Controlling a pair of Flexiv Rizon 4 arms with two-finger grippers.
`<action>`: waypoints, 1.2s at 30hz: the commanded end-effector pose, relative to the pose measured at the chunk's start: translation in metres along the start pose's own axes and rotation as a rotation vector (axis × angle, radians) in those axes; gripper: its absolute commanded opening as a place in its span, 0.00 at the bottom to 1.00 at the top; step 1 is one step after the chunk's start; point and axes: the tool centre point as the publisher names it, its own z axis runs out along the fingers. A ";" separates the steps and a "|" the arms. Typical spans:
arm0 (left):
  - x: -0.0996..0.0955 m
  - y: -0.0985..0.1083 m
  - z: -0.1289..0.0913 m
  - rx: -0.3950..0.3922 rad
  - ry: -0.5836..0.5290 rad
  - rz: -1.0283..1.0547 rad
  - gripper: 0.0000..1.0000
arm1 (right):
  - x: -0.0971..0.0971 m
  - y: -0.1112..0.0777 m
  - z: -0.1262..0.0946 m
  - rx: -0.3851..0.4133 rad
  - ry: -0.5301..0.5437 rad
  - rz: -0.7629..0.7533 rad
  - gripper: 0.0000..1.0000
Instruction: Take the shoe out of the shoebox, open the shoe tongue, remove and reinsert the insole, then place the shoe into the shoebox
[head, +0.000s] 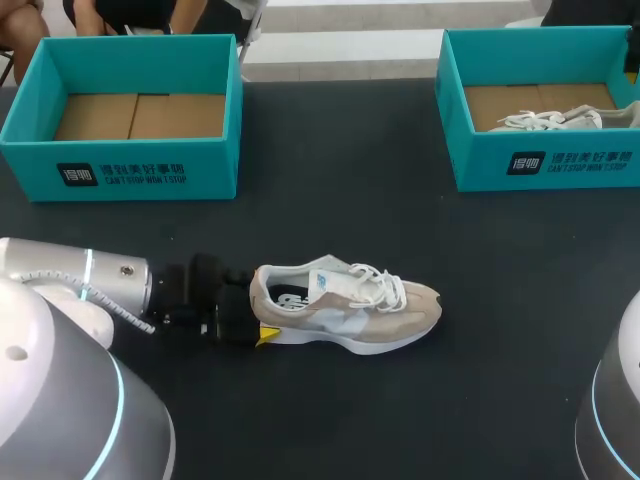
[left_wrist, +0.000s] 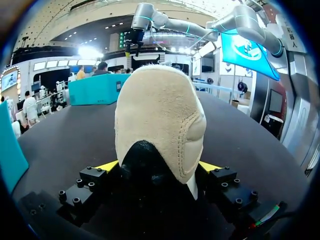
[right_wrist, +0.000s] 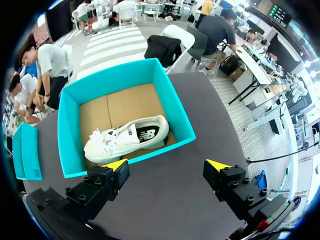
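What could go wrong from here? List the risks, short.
1. The left end effector grips the beige shoe only at its heel; the toe is unsupported, so it may pivot or slip if lifted.
2. The right end effector is open, facing the right shoebox, not the beige shoe: no second hold yet.
3. That box holds a white shoe; the beige one could wrongly land there.

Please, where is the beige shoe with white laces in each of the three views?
Head view: the beige shoe lies on its sole mid-table, heel in the left gripper.
Left wrist view: its heel fills the middle, inside the gripper.
Right wrist view: not in it; the white shoe there is another one.
Shared landmark: the teal shoebox holding that white shoe.
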 end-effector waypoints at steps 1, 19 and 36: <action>0.002 0.002 0.002 -0.003 0.001 0.000 0.00 | 0.000 0.000 0.001 -0.001 0.002 0.000 1.00; 0.002 0.002 0.002 -0.003 0.001 0.000 0.00 | 0.132 -0.083 -0.051 0.059 0.016 0.008 1.00; 0.002 0.002 0.002 -0.003 0.001 0.000 0.00 | 0.278 -0.216 -0.091 0.122 0.131 -0.061 1.00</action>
